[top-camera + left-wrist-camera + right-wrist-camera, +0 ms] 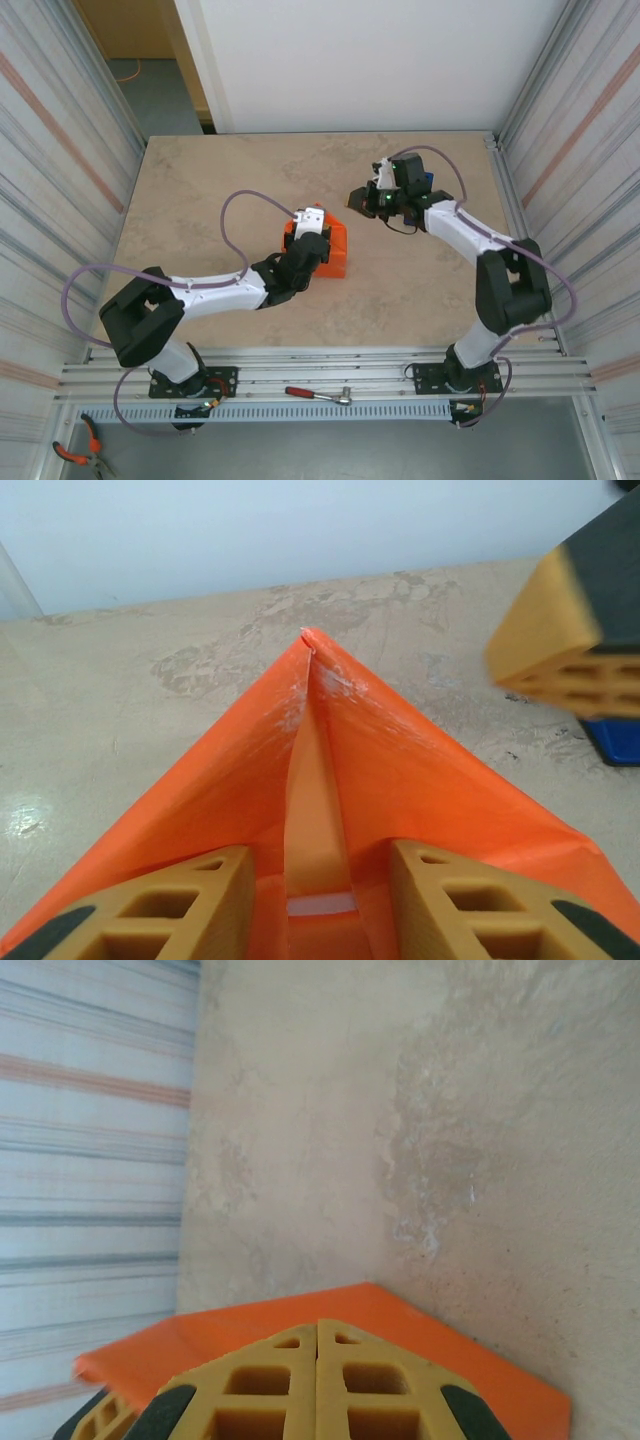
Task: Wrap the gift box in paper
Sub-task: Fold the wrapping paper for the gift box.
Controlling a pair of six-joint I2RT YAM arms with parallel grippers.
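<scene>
Where you looked down from overhead, the paper (336, 256) sat as a blocky orange bundle near the middle of the table (200, 190), already folded up around what it covered — the gift box itself was hidden. From your left wrist camera the sheet rose into a pointed, tent-like flap with a crease running down its centre and a pale strip at the near end of that crease. Your left gripper (320, 905) sat over the base of that flap with its jaws partway apart, one finger on either side of the crease; you could not tell whether the pads pressed on the sheet. Your right gripper (318, 1360) hung just beside the bundle's far right corner, its fingers closed flush against each other with nothing between them — an orange edge lay right behind the tips. A blue object (612, 742) stood on the tabletop near that gripper. Well apart, on the rail by the arm bases, lay a red-handled tool (318, 395).
</scene>
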